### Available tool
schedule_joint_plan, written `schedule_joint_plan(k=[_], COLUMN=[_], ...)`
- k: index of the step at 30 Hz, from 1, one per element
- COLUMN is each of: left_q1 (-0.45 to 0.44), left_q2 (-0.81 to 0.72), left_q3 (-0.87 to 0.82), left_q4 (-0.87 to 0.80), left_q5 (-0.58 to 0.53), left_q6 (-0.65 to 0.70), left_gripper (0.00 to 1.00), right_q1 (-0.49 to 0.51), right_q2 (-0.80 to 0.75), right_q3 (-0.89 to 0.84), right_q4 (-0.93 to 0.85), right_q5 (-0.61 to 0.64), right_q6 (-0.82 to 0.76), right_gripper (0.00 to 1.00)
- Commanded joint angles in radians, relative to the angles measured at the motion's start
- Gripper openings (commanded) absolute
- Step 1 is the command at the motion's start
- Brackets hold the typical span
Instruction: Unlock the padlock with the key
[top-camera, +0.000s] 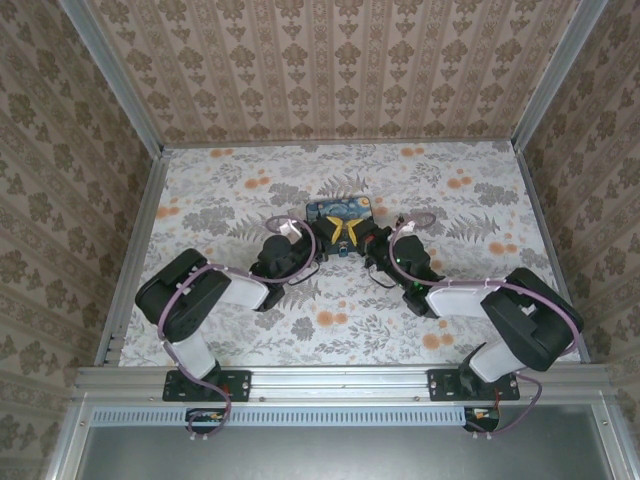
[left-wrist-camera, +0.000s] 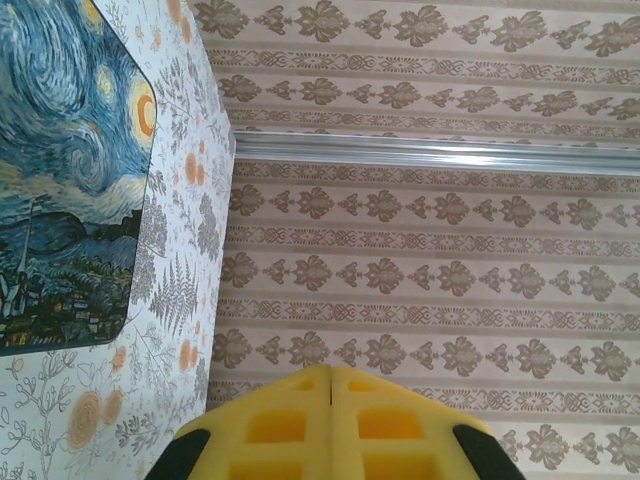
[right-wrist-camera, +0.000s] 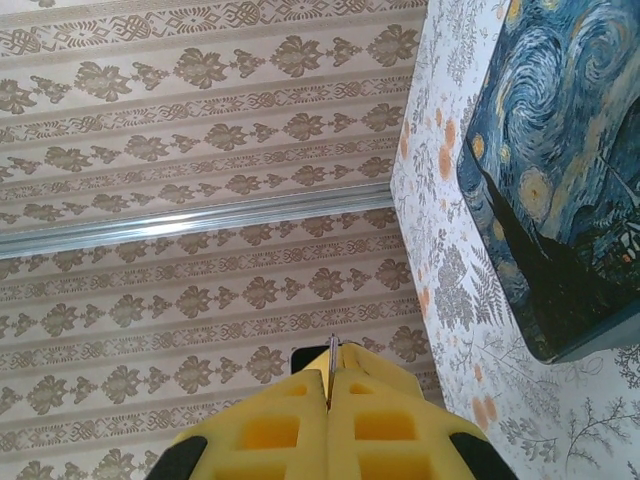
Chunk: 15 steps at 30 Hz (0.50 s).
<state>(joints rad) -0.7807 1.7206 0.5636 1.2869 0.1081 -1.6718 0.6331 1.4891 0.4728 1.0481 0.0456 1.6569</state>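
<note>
The right gripper (right-wrist-camera: 330, 378) has its yellow fingers pressed together on the key (right-wrist-camera: 332, 352), a thin dark metal sliver that stands out from the seam between the fingertips and points toward the patterned wall (right-wrist-camera: 200, 130). The left gripper (left-wrist-camera: 330, 372) has its yellow fingers pressed flat against each other, and its wrist view shows nothing between the tips. From above, both arms reach in toward the middle of the floral table (top-camera: 230, 200), and their yellow fingertips nearly meet just at the near edge of the box painted with a swirling night sky (top-camera: 340, 209). A small blue-teal bit, apparently the padlock (top-camera: 343, 249), lies just on the near side of those fingers, between the two gripper bodies; it is too small to tell how it lies or whether either finger touches it. In each wrist view the painted box lies on the table off to one side of the fingers.
</note>
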Motion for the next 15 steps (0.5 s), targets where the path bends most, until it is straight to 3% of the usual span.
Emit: schedule_joint_plan(k=[1, 4, 6, 9, 15], left_q1=[-0.003, 0.007, 0.018, 0.046, 0.109], left_q2=[0.010, 0.005, 0.001, 0.007, 0.052], left_q3=[0.013, 0.012, 0.012, 0.027, 0.091], left_q4=[0.020, 0.020, 0.019, 0.019, 0.017], left_q5=[0.002, 0.020, 0.046, 0.125, 0.363], left_q6=[0.021, 0.042, 0.069, 0.113, 0.214], left_gripper=[0.00, 0.00, 0.00, 0.00, 0.00], right_q1=[-0.004, -0.026, -0.051, -0.115, -0.287], right_q2=[-0.034, -0.072, -0.134, -0.240, -0.363], right_q3=[-0.015, -0.039, -0.072, -0.105, -0.041], right_q4=[-0.010, -0.045, -0.103, -0.221, -0.419], right_q5=[0.025, -0.008, -0.021, -0.082, -0.406], right_q6=[0.001, -0.045, -0.089, -0.181, -0.435], right_gripper=[0.08, 0.37, 0.47, 0.53, 0.55])
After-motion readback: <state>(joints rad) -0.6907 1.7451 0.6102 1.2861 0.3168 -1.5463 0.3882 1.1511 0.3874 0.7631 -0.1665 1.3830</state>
